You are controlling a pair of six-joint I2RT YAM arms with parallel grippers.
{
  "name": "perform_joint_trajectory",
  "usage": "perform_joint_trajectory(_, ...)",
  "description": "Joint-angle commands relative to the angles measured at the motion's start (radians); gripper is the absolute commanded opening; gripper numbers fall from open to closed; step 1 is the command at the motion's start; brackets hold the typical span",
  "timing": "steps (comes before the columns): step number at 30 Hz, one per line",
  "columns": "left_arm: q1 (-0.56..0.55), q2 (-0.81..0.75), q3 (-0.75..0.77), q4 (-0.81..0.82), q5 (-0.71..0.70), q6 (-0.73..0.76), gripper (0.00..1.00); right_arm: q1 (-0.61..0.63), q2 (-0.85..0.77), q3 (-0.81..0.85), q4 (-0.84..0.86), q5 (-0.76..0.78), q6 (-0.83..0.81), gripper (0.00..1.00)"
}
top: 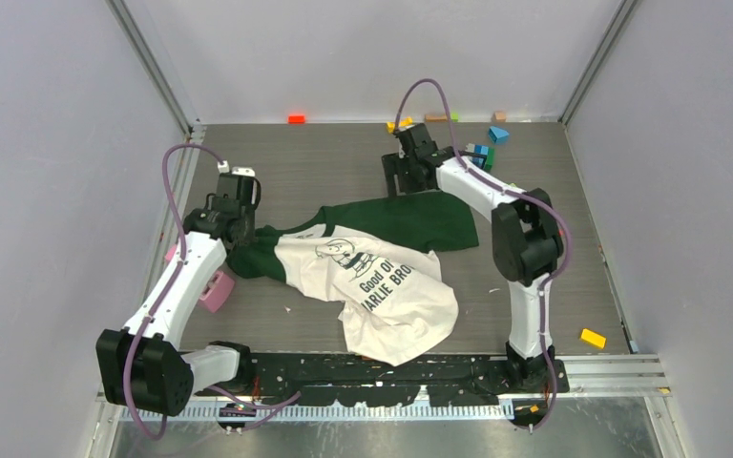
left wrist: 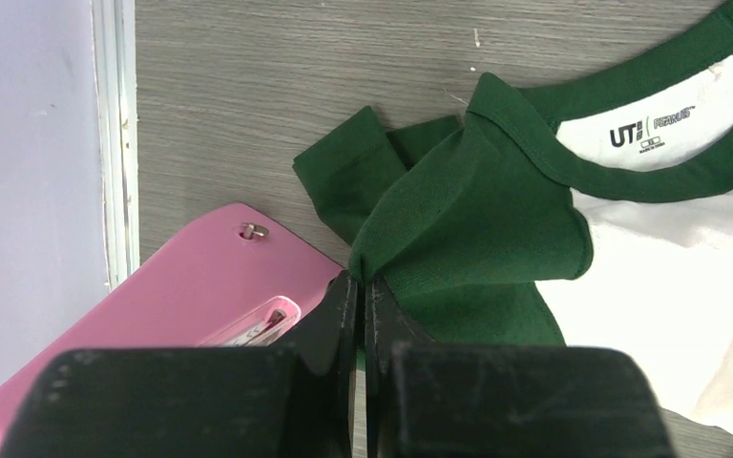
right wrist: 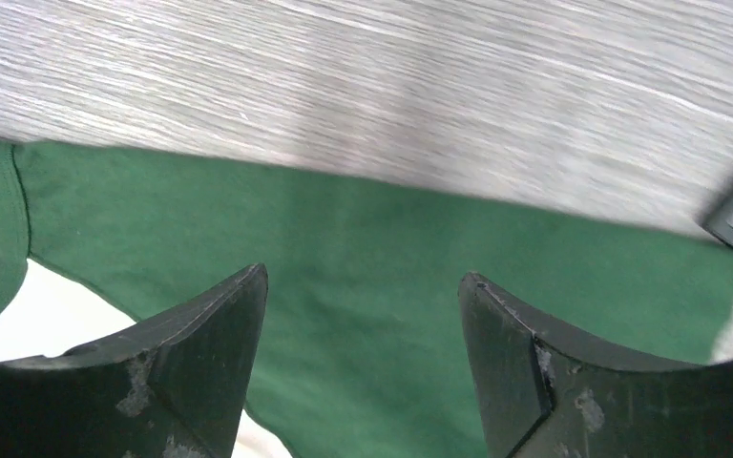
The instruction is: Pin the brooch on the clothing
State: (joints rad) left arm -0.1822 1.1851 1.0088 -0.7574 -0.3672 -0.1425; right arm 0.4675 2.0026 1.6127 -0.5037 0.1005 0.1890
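Note:
The white T-shirt [top: 391, 291] with dark green sleeves and the cartoon print lies crumpled mid-table. My left gripper [top: 237, 232] is shut on a fold of its green sleeve [left wrist: 458, 219]; the jaws [left wrist: 363, 281] pinch the cloth at their tips. My right gripper [top: 404, 179] hovers open and empty over the far green sleeve [right wrist: 363, 239], fingers wide apart. A tiny dull round piece [left wrist: 253, 230], seemingly the brooch, lies on a pink case [left wrist: 200, 286] just left of my left gripper. It is too small to make out in the top view.
The pink case [top: 216, 290] lies by the left arm near the left wall. Coloured toy blocks sit along the back: orange [top: 296, 118], blue and green [top: 485, 153]. A yellow block [top: 592, 338] lies at the right front. Walls close in on three sides.

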Motion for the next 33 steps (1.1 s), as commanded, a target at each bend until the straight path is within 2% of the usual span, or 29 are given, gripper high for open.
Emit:
perform_joint_trajectory(1,0.001,-0.005,0.000,0.015,-0.026,0.017,0.00,0.034,0.128,0.125,0.056,-0.113,-0.066,0.79)
perform_joint_trajectory(8,0.001,-0.006,-0.001,0.017,-0.019,0.017,0.00,0.067,0.256,0.234,0.042,-0.105,-0.111,0.82)
perform_joint_trajectory(15,0.001,-0.003,0.001,0.015,-0.016,0.018,0.00,0.105,0.293,0.200,0.034,-0.008,-0.112,0.82)
perform_joint_trajectory(19,0.001,-0.006,0.001,0.013,-0.042,0.021,0.00,0.109,0.316,0.178,0.037,0.003,-0.089,0.76)
perform_joint_trajectory(22,0.001,-0.008,0.000,0.013,-0.048,0.021,0.00,0.109,0.317,0.163,0.042,0.007,-0.078,0.65)
perform_joint_trajectory(24,0.001,-0.007,-0.002,0.015,-0.047,0.021,0.00,0.109,0.314,0.153,0.047,0.025,-0.075,0.48)
perform_joint_trajectory(25,0.001,-0.008,-0.001,0.016,-0.046,0.023,0.00,0.108,0.308,0.148,0.051,0.033,-0.074,0.35)
perform_joint_trajectory(26,0.001,-0.007,-0.003,0.016,-0.049,0.024,0.00,0.108,0.304,0.146,0.056,0.050,-0.071,0.29)
perform_joint_trajectory(27,0.001,-0.008,-0.001,0.017,-0.054,0.025,0.00,0.108,0.293,0.148,0.058,0.073,-0.069,0.17)
perform_joint_trajectory(29,0.001,-0.014,0.000,0.023,-0.070,0.027,0.00,0.107,0.262,0.158,0.054,0.098,-0.051,0.03)
perform_joint_trajectory(33,0.001,-0.043,0.059,0.025,-0.096,0.028,0.00,0.092,0.149,0.210,0.013,0.137,-0.026,0.01)
